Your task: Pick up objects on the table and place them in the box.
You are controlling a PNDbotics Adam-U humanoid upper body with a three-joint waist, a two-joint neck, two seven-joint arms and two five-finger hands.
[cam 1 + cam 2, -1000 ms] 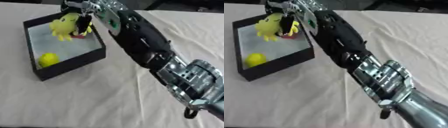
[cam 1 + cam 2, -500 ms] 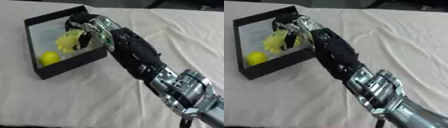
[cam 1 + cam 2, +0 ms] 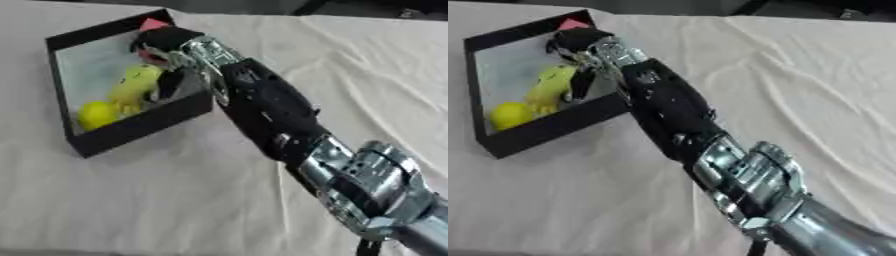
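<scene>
A: Status on right robot hand (image 3: pixel 162 42)?
B: Reaching in from lower right, over the black box (image 3: pixel 131 131) at upper left of the surface (image 3: pixel 175 200). Sitting above the box's far right part, fingers (image 3: pixel 168 82) hanging down inside.
A: Holding anything?
B: No. Fingers dark and blurred, but open. Touching or just beside the yellow toy (image 3: pixel 133 86), contact unclear.
A: Toy position?
B: Inside the box, elongated, tilted, lying mid-box just left of the fingers. Upper end near the palm, lower end toward the yellow ball (image 3: pixel 96 114).
A: Ball?
B: Also in the box, near the front left wall, just beside the toy's lower end, apart from the robot hand.
A: Anything else in there?
B: Pink-red piece (image 3: pixel 154 24) at the far corner, just behind the robot hand. Shape not clear.
A: Box floor?
B: Pale, light grey. Walls black.
A: Surface?
B: Covered in wrinkled cream cloth.
</scene>
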